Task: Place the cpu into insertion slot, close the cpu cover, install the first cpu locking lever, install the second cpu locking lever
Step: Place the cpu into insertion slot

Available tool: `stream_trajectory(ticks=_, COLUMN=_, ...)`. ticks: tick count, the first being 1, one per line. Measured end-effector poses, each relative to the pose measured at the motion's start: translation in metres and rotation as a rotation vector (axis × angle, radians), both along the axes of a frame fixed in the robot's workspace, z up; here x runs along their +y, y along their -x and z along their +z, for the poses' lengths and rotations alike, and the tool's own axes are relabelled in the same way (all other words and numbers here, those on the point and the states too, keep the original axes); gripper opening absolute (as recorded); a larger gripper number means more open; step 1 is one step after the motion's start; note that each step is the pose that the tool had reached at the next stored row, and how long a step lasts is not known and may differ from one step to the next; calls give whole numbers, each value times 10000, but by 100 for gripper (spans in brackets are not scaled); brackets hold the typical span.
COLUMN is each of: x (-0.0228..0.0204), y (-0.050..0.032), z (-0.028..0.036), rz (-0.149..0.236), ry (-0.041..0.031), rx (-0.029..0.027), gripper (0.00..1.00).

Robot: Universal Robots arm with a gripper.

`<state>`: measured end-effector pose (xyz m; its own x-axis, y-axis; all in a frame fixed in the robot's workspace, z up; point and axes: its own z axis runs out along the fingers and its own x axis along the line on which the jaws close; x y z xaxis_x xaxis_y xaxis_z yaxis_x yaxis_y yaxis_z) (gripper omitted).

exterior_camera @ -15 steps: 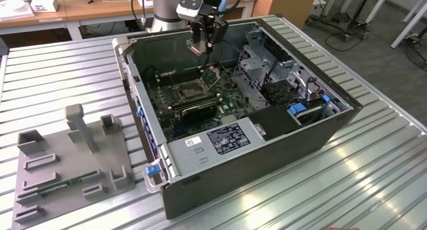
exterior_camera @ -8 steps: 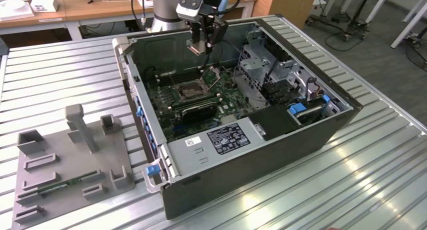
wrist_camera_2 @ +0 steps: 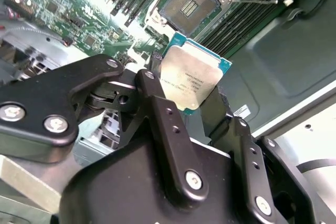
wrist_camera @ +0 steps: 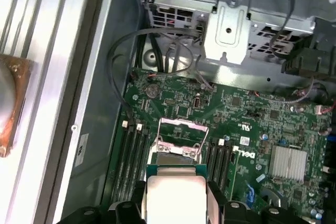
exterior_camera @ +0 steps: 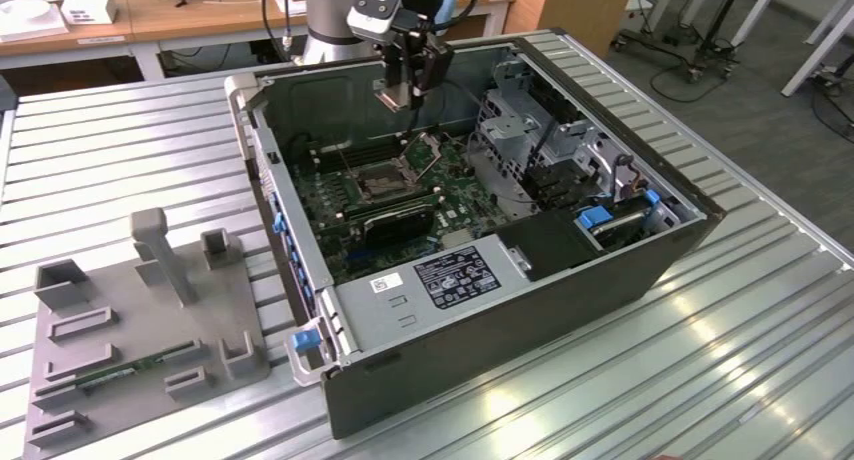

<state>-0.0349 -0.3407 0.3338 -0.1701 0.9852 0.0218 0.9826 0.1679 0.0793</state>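
My gripper (exterior_camera: 396, 98) hangs over the open computer case (exterior_camera: 534, 310), shut on the cpu (exterior_camera: 394, 99). In both wrist views the pale silver chip with a teal edge, the cpu (wrist_camera_2: 191, 74) (wrist_camera: 176, 195), sits clamped between the black fingers (wrist_camera_2: 157, 103) (wrist_camera: 214, 203). The insertion slot (exterior_camera: 380, 186) (wrist_camera_2: 189, 4) lies uncovered on the green motherboard, below the chip and apart from it, its dark pin grid showing. The cpu cover (exterior_camera: 424, 152) (wrist_camera: 179, 129) stands tilted up at the socket's far side. A thin wire lever (wrist_camera_2: 258, 2) sticks out beside the socket.
Black memory slots (wrist_camera_2: 239, 17) flank the socket, and a black heatsink (exterior_camera: 395, 220) lies just before it. A metal drive cage (exterior_camera: 518, 130) and the power supply (exterior_camera: 447, 275) crowd the case. A grey fixture plate (exterior_camera: 147, 320) rests on the ribbed metal table (exterior_camera: 694, 380).
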Motion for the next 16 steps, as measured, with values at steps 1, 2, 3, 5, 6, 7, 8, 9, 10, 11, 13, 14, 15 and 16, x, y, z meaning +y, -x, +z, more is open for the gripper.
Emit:
stream_trajectory(ticks=1, x=0, y=0, z=-4, rz=-175, ry=0, rx=0, gripper=54)
stream_trajectory(ticks=2, x=0, y=0, z=-8, rz=-346, ry=0, rx=0, gripper=54)
stream_trajectory(ticks=3, x=0, y=0, z=-12, rz=-518, ry=0, rx=0, gripper=54)
stream_trajectory(ticks=5, x=0, y=0, z=-21, rz=-876, ry=-1, rx=0, gripper=54)
stream_trajectory(ticks=6, x=0, y=0, z=-25, rz=-1052, ry=-1, rx=-1, gripper=54)
stream_trajectory(ticks=7, x=0, y=0, z=-29, rz=-1224, ry=-1, rx=0, gripper=54)
stream_trajectory(ticks=8, x=0, y=0, z=-33, rz=-1397, ry=-1, rx=-1, gripper=54)
stream_trajectory(ticks=9, x=0, y=0, z=-37, rz=-1566, ry=-1, rx=-1, gripper=54)
stream_trajectory(ticks=10, x=0, y=0, z=-41, rz=-1735, ry=-1, rx=-1, gripper=54)
stream_trajectory(ticks=11, x=0, y=0, z=-44, rz=-1918, ry=0, rx=-1, gripper=54)
stream_trajectory(ticks=13, x=0, y=0, z=-52, rz=-2255, ry=0, rx=-1, gripper=54)
stream_trajectory(ticks=14, x=0, y=0, z=-55, rz=-2419, ry=0, rx=0, gripper=54)
stream_trajectory(ticks=15, x=0, y=0, z=-58, rz=-2564, ry=0, rx=0, gripper=54)
stream_trajectory(ticks=16, x=0, y=3, z=-59, rz=-2645, ry=-1, rx=0, gripper=54)
